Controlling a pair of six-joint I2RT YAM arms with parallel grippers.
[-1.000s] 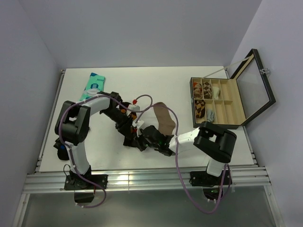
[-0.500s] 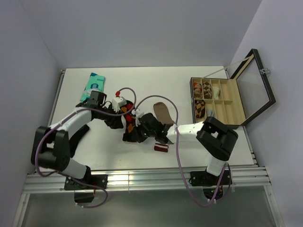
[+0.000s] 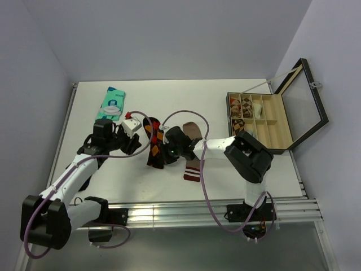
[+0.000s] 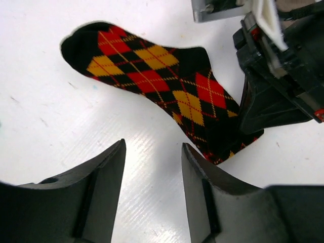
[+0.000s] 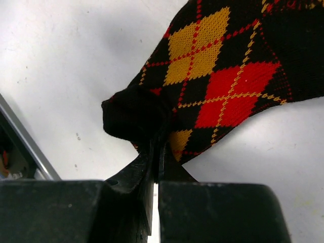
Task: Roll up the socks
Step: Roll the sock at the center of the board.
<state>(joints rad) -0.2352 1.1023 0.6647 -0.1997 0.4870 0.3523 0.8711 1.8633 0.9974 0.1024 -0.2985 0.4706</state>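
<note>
The black argyle sock (image 3: 152, 135) lies flat near the table's middle; it also shows in the left wrist view (image 4: 162, 86). My right gripper (image 3: 167, 151) is shut on the black end of the argyle sock (image 5: 217, 76), with the fabric bunched at its fingertips (image 5: 154, 152). My left gripper (image 3: 137, 144) is open and empty just left of that sock, its jaws (image 4: 152, 157) over bare table. The tan-brown sock (image 3: 195, 134) lies right of the argyle one, its maroon, white-striped cuff (image 3: 192, 172) toward the front.
A teal flat packet (image 3: 110, 104) lies at the back left. An open compartment box (image 3: 260, 122) holding rolled socks stands at the right, its glass lid (image 3: 307, 101) raised. The right arm's cable loops above the tan sock.
My left gripper has let go of the argyle sock and pulled back to the left. The right gripper stayed almost in place with the sock's end. The tan sock's cuff came into view.
</note>
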